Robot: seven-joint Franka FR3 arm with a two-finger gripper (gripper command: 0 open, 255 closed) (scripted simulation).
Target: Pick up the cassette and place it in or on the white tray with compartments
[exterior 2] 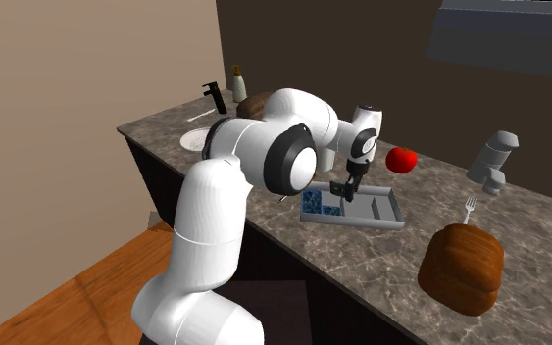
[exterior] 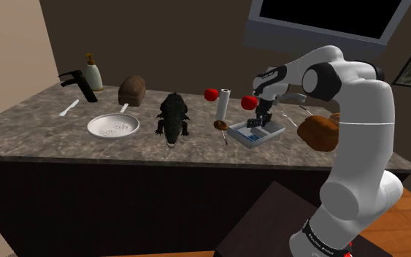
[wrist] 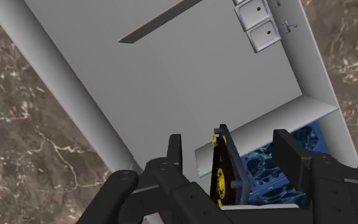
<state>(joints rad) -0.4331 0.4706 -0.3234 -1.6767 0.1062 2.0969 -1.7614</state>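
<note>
Grey-brown marbled surface [exterior: 43,135] carries a good deal around my work spot. Starting from the shoulder view's left I see a black faucet [exterior: 78,83] and a bottle [exterior: 93,71] beside it. Next come a brown loaf [exterior: 132,89], a white plate [exterior: 94,128] and a dark crocodile toy [exterior: 173,117]. After those, 2 red fruits [exterior: 211,94] flank an upright white paper-towel roll [exterior: 223,103]. The roll and the nearer red fruit stand just beside the pale grey compartment tray [exterior: 275,133], on that view's left of it and behind it. A second brown loaf [exterior: 319,133] sits on that view's right of the tray, close by my arm. In the second exterior view a fork [exterior 2: 468,208] lies on the surface beyond the tray.

My gripper [wrist: 231,143] hangs low over the tray's end compartment, pointing down into it. Its 2 fingers [wrist: 174,156] stand wide apart. The cassette [wrist: 220,172], black-faced with yellow reels and a blue edge, stands on edge between them, right at the divider wall that closes off that compartment. I see a gap on each side of it, so neither finger touches it and nothing is clasped. A blue mottled patch [wrist: 266,168] lies in the compartment beside the cassette, partly under 1 finger. I cannot tell whether it belongs to the cassette. The tray's large compartment stretches ahead of the gripper.
</note>
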